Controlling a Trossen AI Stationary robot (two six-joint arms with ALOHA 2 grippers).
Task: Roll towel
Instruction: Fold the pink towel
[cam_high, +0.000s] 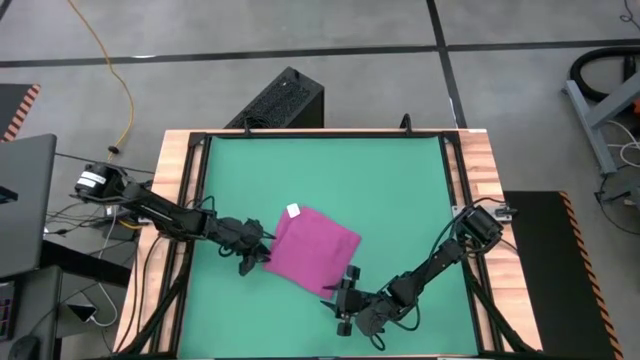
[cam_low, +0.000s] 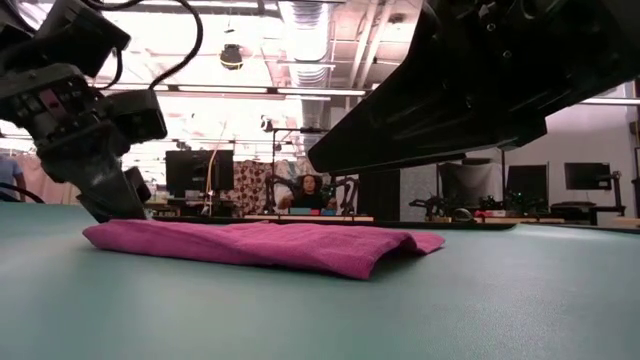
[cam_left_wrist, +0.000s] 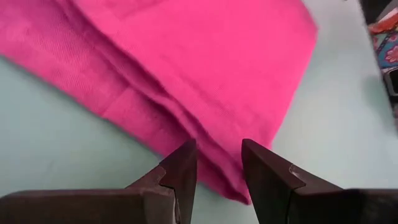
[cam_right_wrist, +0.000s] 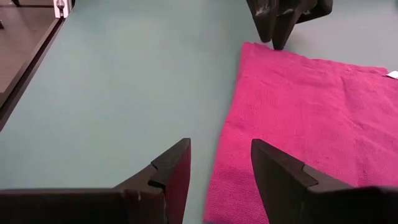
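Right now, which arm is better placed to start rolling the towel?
Probably the left: its gripper has open fingers straddling the towel edge. The right gripper, also open, sits over its corner.

The soft magenta-purple folded towel (cam_left_wrist: 205, 81) runs off the left wrist view toward ten o'clock, its small white tag (cam_right_wrist: 392, 74) is clipped at three o'clock in the right wrist view, its printing too small to tell.

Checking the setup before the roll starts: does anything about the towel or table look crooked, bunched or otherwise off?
Only the towel stands out: it lies folded and turned at an angle to the table edges, its layers not quite lined up. The left gripper and the right gripper are open at neighbouring corners of it. No spill or damage shows.
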